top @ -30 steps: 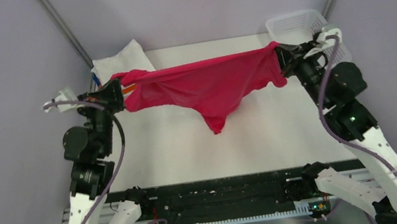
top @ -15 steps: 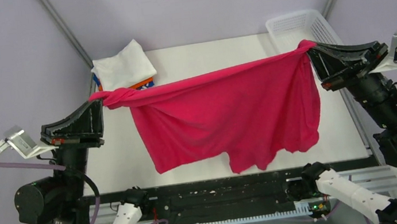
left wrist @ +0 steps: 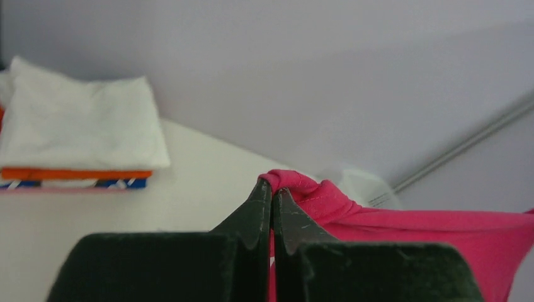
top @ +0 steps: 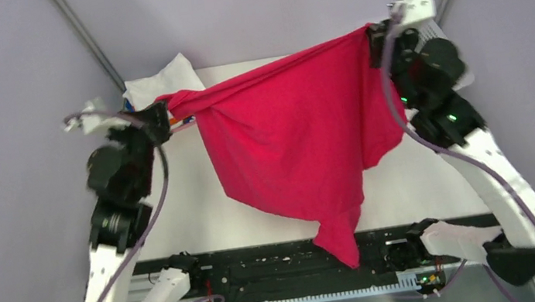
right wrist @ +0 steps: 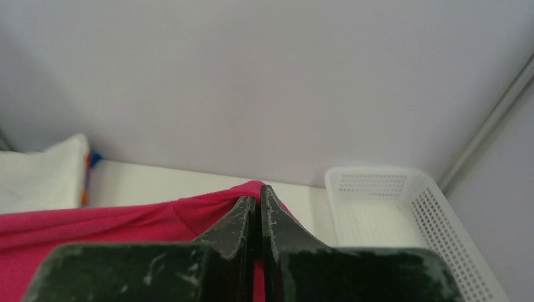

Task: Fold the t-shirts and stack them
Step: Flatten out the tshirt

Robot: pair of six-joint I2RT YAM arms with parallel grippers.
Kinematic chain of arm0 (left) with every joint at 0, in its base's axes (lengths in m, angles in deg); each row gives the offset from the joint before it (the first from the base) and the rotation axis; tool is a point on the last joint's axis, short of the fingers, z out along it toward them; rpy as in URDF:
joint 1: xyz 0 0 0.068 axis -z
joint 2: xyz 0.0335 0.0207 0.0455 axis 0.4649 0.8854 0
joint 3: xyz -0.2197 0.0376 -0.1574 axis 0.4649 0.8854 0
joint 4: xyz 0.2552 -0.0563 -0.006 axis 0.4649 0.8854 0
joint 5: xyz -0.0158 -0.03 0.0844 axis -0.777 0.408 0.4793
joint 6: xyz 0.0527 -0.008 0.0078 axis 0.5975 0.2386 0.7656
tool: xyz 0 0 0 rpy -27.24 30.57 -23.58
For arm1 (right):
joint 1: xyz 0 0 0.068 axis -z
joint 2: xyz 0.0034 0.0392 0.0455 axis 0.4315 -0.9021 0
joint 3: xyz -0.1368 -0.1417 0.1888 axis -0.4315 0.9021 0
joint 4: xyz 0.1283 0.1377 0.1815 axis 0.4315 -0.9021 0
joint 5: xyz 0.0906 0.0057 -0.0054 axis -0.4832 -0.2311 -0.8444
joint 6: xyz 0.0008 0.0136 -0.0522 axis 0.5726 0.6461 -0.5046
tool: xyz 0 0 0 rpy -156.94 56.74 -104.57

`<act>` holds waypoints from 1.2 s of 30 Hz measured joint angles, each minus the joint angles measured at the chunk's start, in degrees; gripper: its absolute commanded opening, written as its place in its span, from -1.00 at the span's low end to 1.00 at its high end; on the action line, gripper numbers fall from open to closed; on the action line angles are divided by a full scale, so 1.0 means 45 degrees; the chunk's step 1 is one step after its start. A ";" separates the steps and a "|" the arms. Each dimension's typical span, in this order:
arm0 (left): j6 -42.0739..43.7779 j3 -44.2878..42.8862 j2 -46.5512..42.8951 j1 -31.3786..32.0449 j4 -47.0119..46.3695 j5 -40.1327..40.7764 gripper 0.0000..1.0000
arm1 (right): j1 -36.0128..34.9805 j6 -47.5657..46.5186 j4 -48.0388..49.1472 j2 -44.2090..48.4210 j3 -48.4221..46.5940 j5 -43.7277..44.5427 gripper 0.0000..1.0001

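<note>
Pink t-shirt (top: pixel 285 133) is hanging soft and floppy; your left tool (left wrist: pixel 272 186) and right tool (right wrist: pixel 259 192) are pinching its top corners.

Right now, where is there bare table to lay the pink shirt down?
The table is bare left of the hanging crimson shirt, nearer than the folded stack, and right of the shirt, nearer than the basket. Both far corners are crowded. The middle is hidden behind the shirt.
</note>
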 measured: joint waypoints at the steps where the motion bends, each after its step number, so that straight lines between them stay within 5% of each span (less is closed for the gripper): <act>1: -0.0087 0.0146 0.0821 0.0000 0.0005 0.0495 -1.00 | 0.0034 -0.0257 0.0466 -0.0777 0.0369 0.0646 -1.00; 5: -0.0316 0.0029 0.5440 -0.0015 0.0112 0.2438 -0.73 | 0.0631 -0.0709 0.1846 -0.4507 0.0835 0.1569 -1.00; 7: -0.0384 -0.0675 0.8296 -0.0097 0.0287 0.3113 -0.75 | 0.1088 -0.0709 0.2429 -0.6834 0.0670 0.1642 -0.94; 8: -0.0471 -0.1277 0.9797 -0.0180 0.0505 0.3259 -0.71 | 0.1248 -0.0690 0.2516 -0.7859 0.0423 0.1656 -0.66; 11: -0.0539 -0.3599 1.3580 -0.0510 0.1039 0.2943 0.32 | 0.1661 -0.0670 0.2531 -1.1502 -0.1418 0.1923 0.15; 13: -0.0641 -0.5391 1.5625 -0.0729 0.1370 0.2477 0.94 | 0.1768 -0.0738 0.2293 -1.3736 -0.3201 0.2312 0.91; 16: -0.0563 -0.6586 1.6776 -0.0869 0.1681 0.2045 0.97 | 0.1841 -0.0743 0.1977 -1.5203 -0.4401 0.2535 0.97; 21: -0.0568 -0.5785 1.5985 -0.0908 0.1321 0.1326 0.98 | 0.1841 -0.0389 0.2074 -1.4304 -0.3691 0.2249 0.97; 30: -0.0704 -0.0379 1.1409 -0.0899 0.0272 -0.0792 0.97 | 0.1841 0.3410 0.2361 -0.7669 0.2433 -0.0631 0.97; 36: -0.1166 0.1263 1.1555 -0.0894 -0.0219 -0.3254 0.98 | 0.1656 0.6183 0.1894 -0.5513 0.6232 -0.2822 0.97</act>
